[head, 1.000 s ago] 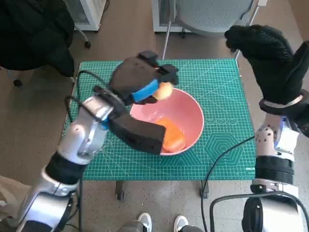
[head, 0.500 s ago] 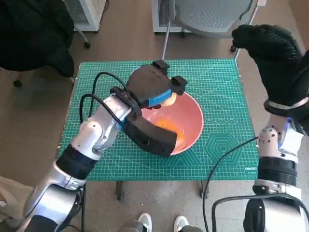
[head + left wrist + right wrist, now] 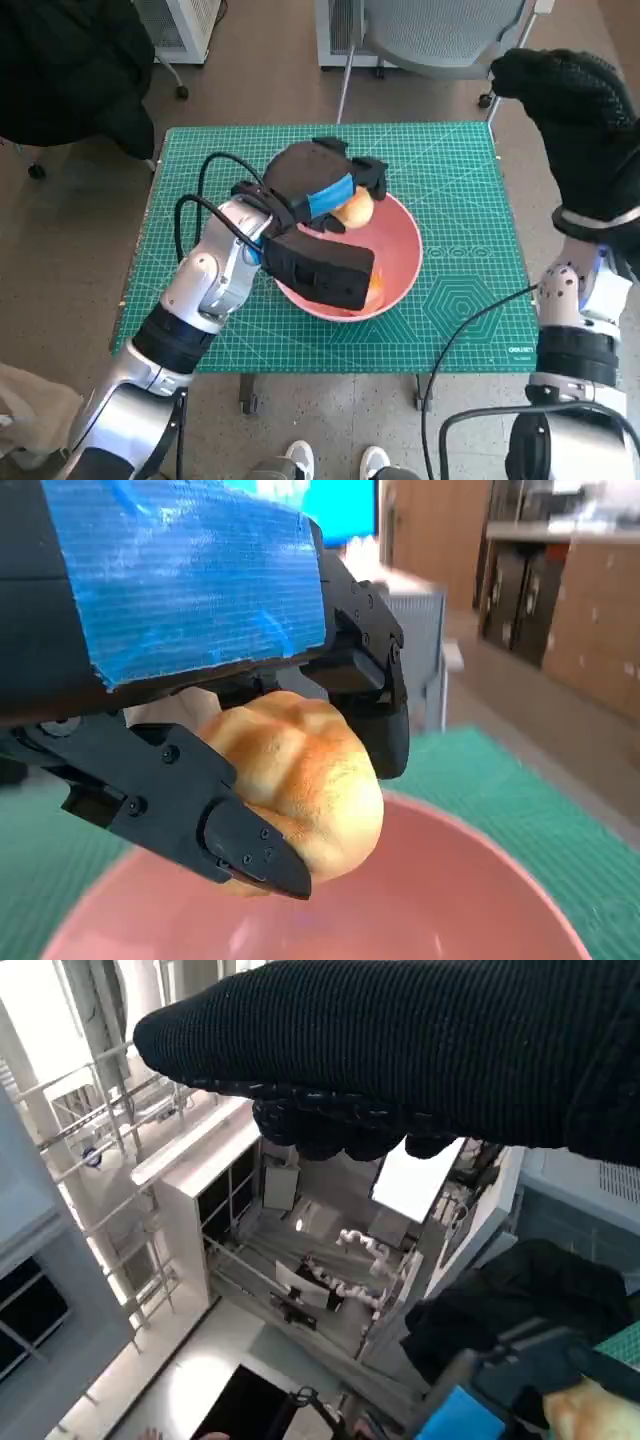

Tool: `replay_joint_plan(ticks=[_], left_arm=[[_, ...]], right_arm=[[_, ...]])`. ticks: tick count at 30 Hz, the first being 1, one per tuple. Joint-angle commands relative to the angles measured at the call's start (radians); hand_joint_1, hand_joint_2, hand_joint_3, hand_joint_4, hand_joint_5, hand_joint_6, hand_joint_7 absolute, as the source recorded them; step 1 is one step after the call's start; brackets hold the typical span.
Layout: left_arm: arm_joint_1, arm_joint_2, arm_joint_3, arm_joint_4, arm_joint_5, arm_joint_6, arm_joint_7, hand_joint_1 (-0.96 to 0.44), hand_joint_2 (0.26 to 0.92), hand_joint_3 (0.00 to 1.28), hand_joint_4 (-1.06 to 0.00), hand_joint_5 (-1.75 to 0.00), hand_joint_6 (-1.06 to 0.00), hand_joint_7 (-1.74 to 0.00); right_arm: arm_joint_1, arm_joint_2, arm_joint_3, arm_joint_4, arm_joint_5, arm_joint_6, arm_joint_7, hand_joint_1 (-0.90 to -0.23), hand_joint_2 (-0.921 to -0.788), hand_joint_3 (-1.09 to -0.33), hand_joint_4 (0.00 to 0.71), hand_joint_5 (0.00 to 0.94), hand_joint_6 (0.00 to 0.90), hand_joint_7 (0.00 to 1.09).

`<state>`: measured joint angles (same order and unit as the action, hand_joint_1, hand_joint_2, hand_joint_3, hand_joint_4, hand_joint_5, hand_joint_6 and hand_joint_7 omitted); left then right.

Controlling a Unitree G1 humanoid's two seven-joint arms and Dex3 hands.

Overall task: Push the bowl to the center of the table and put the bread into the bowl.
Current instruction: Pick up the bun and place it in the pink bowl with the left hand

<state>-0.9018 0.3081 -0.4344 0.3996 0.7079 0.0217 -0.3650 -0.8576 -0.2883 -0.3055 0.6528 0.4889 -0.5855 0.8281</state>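
The pink bowl [image 3: 385, 250] already sits mid-frame on the green counter [image 3: 460, 180], the left robot hand [image 3: 320, 180] grasps the bread [image 3: 355, 210] just above its upper rim, unreleased; the right robot hand [image 3: 575, 120], upper right, looks loosely curled and empty.

Bread [image 3: 300, 785] clasped between the left hand's [image 3: 318, 180] fingers [image 3: 240, 842], bowl [image 3: 400, 262] directly beneath those fingers on the table [image 3: 460, 180], right hand [image 3: 580, 120] raised well apart to their right, past the table's edge
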Motion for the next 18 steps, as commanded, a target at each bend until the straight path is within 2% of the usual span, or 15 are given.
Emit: replay_joint_plan(ticks=[1, 2, 3, 5, 8, 10, 18], left_arm=[[-0.013, 0.0, 0.004, 0.01, -0.029, 0.052, -0.082, -0.01, 0.891, 0.17, -0.48, -0.86, -0.38, -0.96], [-0.013, 0.001, 0.004, 0.01, -0.031, 0.059, -0.09, -0.02, 0.882, 0.13, -0.41, -0.58, -0.34, -0.73], [-0.01, 0.003, 0.001, 0.008, -0.026, 0.065, -0.092, -0.03, 0.882, 0.11, -0.39, -0.47, -0.33, -0.63], [-0.005, 0.007, -0.004, 0.003, -0.015, 0.07, -0.09, -0.1, 0.86, 0.06, -0.26, -0.19, -0.28, -0.38], [0.001, 0.017, -0.015, -0.007, 0.004, 0.066, -0.082, -0.22, 0.836, 0.02, -0.16, -0.06, -0.24, -0.26], [0.003, 0.022, -0.019, -0.009, 0.009, 0.053, -0.072, -0.28, 0.829, 0.01, -0.13, -0.04, -0.23, -0.23], [0.007, 0.044, -0.019, -0.004, 0.004, -0.002, -0.036, -0.41, 0.827, 0.0, -0.07, 0.0, -0.2, -0.17]], right_arm=[[0.03, 0.004, 0.003, -0.005, -0.012, 0.004, -0.012, -0.714, -0.921, -0.734, 0.246, 0.001, 0.307, 0.01], [0.031, 0.004, 0.003, -0.006, -0.012, 0.004, -0.013, -0.714, -0.921, -0.734, 0.246, 0.001, 0.307, 0.01], [0.031, 0.004, 0.004, -0.006, -0.013, 0.004, -0.014, -0.714, -0.921, -0.734, 0.245, 0.001, 0.307, 0.01], [0.031, 0.003, 0.004, -0.006, -0.012, 0.005, -0.015, -0.714, -0.921, -0.734, 0.245, 0.001, 0.307, 0.01], [0.032, 0.004, 0.006, -0.008, -0.012, 0.005, -0.017, -0.714, -0.921, -0.734, 0.245, 0.0, 0.307, 0.01], [0.032, 0.005, 0.007, -0.008, -0.012, 0.004, -0.017, -0.714, -0.921, -0.734, 0.245, 0.0, 0.307, 0.01], [0.026, 0.007, 0.01, -0.001, -0.009, 0.006, -0.013, -0.725, -0.921, -0.733, 0.244, 0.0, 0.306, 0.01]])
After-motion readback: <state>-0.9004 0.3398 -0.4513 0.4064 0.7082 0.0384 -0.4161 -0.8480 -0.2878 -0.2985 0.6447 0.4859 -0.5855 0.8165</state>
